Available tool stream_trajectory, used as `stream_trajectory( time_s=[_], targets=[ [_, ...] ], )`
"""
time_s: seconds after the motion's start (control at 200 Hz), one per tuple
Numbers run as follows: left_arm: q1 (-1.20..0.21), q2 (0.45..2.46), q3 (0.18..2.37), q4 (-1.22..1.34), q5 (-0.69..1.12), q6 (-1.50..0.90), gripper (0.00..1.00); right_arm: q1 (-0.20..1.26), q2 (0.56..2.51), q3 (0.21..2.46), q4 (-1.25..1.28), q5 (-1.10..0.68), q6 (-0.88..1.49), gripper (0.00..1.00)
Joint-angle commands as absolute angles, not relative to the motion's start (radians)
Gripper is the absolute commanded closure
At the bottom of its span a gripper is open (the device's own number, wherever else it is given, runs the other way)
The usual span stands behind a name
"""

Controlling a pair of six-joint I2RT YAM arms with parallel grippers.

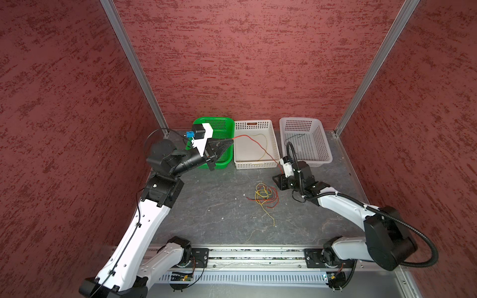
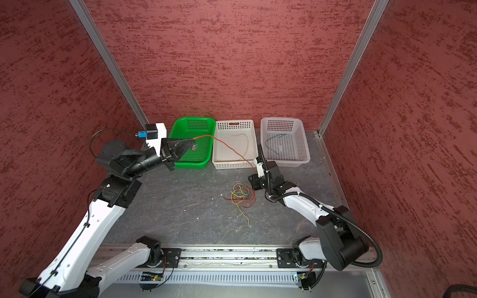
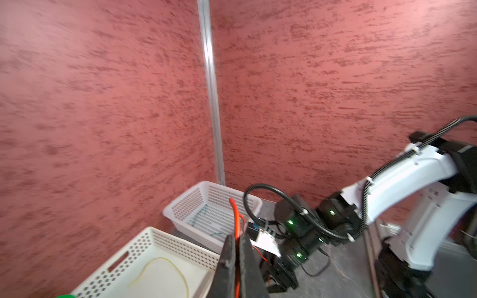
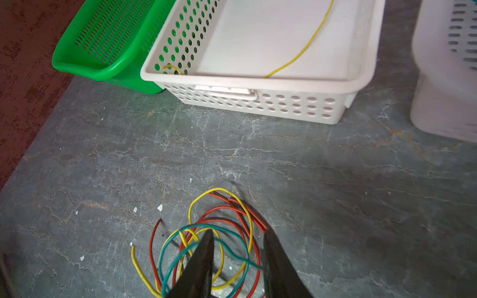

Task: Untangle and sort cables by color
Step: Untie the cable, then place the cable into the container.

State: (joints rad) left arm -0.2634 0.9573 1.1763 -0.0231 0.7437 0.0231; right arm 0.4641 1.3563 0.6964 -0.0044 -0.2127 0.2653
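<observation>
The left fingers [image 1: 222, 143] were clamped shut on one end of a thin red cable [image 1: 258, 145], held in the air just off the left rim of the cream basket [image 1: 255, 164], above the green basket [image 1: 222, 120] standing just beside that rim. From the pinch the red cable ran slack across the cream basket's open top, clear of its floor, and dropped past its front right corner. Inside the cream basket lay a single yellow cable [image 1: 264, 144], bent in one long open curve. In the white basket [image 1: 324, 147], just beside the cream basket's right side, a dark blue-green cable [image 1: 294, 136] lay kinked on the perforated floor. More wires formed a loose tangle [image 1: 265, 196] on the grey tabletop [image 1: 206, 206] in front of the cream basket, apart from its front wall and nearer its right corner. It was made of glossy, very thin red and yellow strands and one blue-green strand wound in overlapping loops, with a yellow tail trailing away from the basket. The right fingers [image 4: 201, 263] stood apart over this tangle, gripping nothing, with loops showing in the gap between them; whether they touched the strands could not be told
</observation>
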Motion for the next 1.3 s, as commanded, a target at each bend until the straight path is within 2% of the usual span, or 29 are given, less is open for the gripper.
stream_trajectory(
  time_s=[0.0, 0.16, 0.256, 0.366, 0.466, 0.726, 0.922, 1.293],
  targets=[
    [-0.175, 0.967, 1.203, -0.025, 0.671, -0.041, 1.00, 0.471, 1.362, 0.678, 0.035, -0.187, 0.255, 0.67],
    [-0.009, 1.007, 1.279, -0.017, 0.670, -0.164, 1.00, 0.471, 1.409, 0.717, -0.003, -0.200, 0.218, 0.67],
    [0.044, 1.030, 1.329, -0.044, 0.658, -0.192, 1.00, 0.470, 1.443, 0.753, -0.031, -0.219, 0.210, 0.67],
    [0.052, 1.040, 1.381, -0.143, 0.604, -0.157, 1.00, 0.470, 1.479, 0.784, -0.055, -0.237, 0.221, 0.66],
    [0.055, 1.042, 1.418, -0.209, 0.594, -0.111, 1.00, 0.471, 1.493, 0.807, -0.055, -0.261, 0.218, 0.62],
    [0.087, 1.115, 1.515, -0.224, 0.554, -0.083, 1.00, 0.471, 1.462, 0.765, -0.018, -0.252, 0.233, 0.58],
    [0.118, 1.187, 1.568, -0.148, 0.506, -0.073, 1.00, 0.471, 1.387, 0.740, -0.017, -0.231, 0.250, 0.57],
    [0.117, 1.449, 1.672, -0.033, 0.490, -0.067, 1.00, 0.471, 1.334, 0.742, -0.064, -0.194, 0.247, 0.57]
  ],
)
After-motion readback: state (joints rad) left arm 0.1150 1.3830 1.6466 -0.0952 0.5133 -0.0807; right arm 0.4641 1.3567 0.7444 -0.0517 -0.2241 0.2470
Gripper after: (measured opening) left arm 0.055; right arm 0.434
